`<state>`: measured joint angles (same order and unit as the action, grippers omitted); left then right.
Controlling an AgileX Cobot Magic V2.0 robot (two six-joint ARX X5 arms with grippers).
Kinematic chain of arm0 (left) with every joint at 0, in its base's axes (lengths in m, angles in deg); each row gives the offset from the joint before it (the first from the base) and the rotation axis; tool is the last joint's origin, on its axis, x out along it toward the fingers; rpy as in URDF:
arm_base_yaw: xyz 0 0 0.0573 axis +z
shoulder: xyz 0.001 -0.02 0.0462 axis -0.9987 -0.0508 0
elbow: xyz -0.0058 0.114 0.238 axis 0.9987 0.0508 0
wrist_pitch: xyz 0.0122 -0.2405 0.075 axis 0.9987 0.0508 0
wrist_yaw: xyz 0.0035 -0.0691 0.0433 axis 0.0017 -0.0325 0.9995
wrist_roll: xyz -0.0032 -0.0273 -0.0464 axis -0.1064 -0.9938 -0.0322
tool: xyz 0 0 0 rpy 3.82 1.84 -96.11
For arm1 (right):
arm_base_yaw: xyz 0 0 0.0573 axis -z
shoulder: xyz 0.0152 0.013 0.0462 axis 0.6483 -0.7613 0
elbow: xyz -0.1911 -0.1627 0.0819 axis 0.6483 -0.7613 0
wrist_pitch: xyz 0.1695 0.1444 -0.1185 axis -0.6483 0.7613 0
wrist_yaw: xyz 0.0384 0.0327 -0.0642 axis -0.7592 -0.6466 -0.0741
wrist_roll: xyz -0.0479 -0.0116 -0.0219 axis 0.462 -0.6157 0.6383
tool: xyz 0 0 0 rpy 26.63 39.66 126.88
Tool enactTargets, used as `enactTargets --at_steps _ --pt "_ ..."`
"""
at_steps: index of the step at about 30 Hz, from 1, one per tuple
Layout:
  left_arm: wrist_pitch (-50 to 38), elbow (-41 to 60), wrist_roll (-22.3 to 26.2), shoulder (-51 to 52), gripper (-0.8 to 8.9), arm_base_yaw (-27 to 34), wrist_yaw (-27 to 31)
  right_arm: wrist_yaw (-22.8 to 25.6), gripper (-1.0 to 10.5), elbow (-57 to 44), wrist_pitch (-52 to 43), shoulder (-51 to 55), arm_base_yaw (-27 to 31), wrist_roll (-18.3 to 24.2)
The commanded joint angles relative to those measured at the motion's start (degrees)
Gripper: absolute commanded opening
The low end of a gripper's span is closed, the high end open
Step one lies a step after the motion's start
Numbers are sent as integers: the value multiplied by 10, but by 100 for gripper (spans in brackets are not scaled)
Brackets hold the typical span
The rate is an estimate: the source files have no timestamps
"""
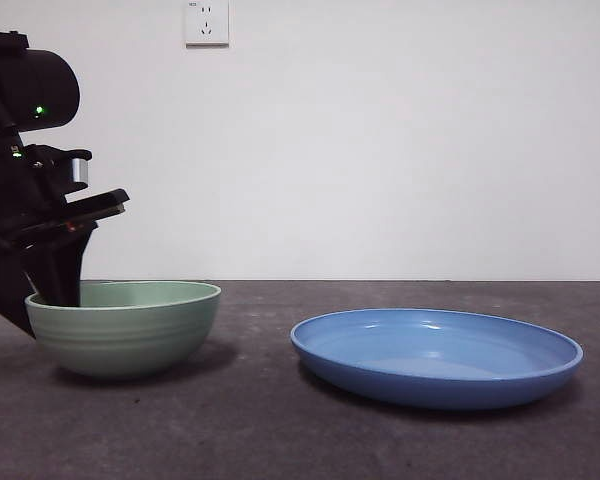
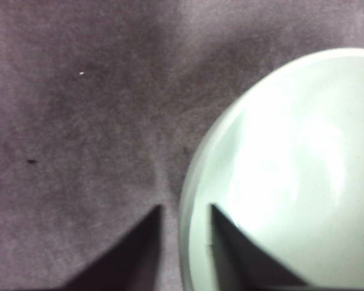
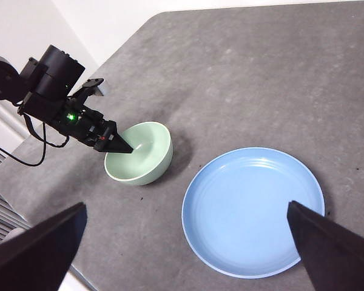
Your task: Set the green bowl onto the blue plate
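Front: green bowl point(image 1: 125, 325) on table point(image 1: 280, 430), blue plate point(image 1: 437, 355) well apart beside it. Left wrist: left gripper point(image 2: 185, 212) parted, jaws straddling the bowl's rim. Right wrist: right gripper point(image 3: 188, 218) spread wide, high above the plate.

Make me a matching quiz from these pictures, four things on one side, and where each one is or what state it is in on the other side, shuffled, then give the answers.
Things:
1. green bowl
2. blue plate
3. left gripper
4. right gripper

States:
A. high above the table, jaws wide open, holding nothing
B. lies on the table with nothing in it
C. jaws open astride a rim, one inside and one outside
D. sits on the table beside the plate, not on it

Pairs: 1-D, 2-B, 3-C, 4-A
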<state>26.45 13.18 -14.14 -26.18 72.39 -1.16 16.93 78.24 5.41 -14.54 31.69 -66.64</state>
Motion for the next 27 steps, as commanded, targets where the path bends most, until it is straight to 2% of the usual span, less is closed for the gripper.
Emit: enactTargets --at_steps 1,7,12,19,27 --pt "-2 -12 -1 -8 12 0 3 -2 604 11 -2 -2 -2 2" --pt "6 -14 -1 -7 15 -6 2 -2 605 11 0 -2 -2 2" --pt "49 -45 -4 -7 14 -31 2 -2 604 11 0 -2 -2 2" --pt "133 -151 -33 -8 15 -75 3 -2 605 11 0 -2 -2 2" --pt "154 -296 -73 -42 15 -132 3 -2 604 11 0 -2 -2 2"
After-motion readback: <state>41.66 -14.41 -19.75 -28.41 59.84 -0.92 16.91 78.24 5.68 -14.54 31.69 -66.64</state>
